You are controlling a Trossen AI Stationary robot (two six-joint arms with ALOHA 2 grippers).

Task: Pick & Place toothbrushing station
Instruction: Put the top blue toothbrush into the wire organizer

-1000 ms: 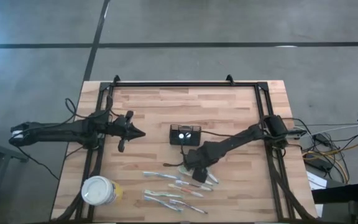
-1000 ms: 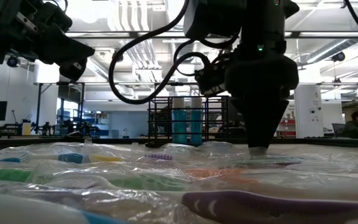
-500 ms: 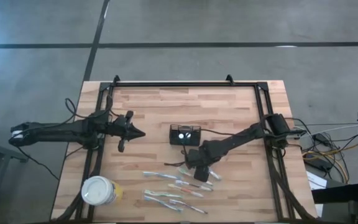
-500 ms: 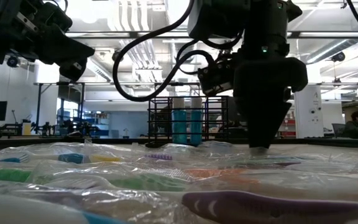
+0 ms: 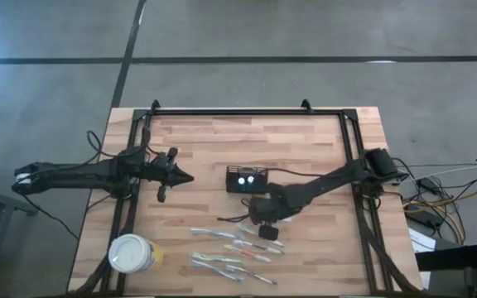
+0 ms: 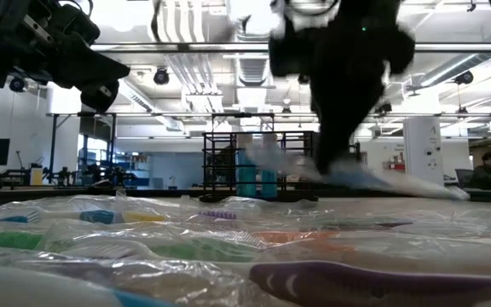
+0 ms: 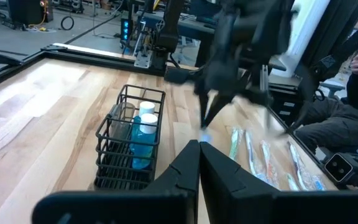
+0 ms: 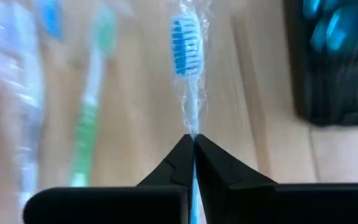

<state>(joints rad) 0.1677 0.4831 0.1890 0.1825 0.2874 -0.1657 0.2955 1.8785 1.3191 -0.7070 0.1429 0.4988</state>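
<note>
The black mesh caddy (image 5: 247, 179) stands on its base at the table's middle, with small bottles inside; it also shows in the left wrist view (image 7: 132, 143). My right gripper (image 5: 266, 228) is just near of the caddy, raised off the table and shut on a plastic-wrapped toothbrush with blue bristles (image 8: 185, 37). Several other wrapped toothbrushes (image 5: 230, 248) lie flat on the table toward the near edge. My left gripper (image 5: 185, 176) is shut and empty, held above the table to the left of the caddy. My right gripper pinches the wrapped toothbrush by its thin neck (image 8: 192, 121), just behind the bristle head, between its two fingertips. The brush runs on forward from the fingertips, along the fingers. In the low view the brush (image 6: 382, 181) is lifted clear of the table and slants down.
A round white tub with a yellow label (image 5: 131, 254) stands at the near left corner. A black frame (image 5: 247, 110) runs along the table's far edge and both sides. Bare wood lies between the caddy and the far edge.
My right gripper has risen off the table with the blue-bristled toothbrush, which was lying among the others and now hangs clear and tilted. The gripper has closed and moves fast.
</note>
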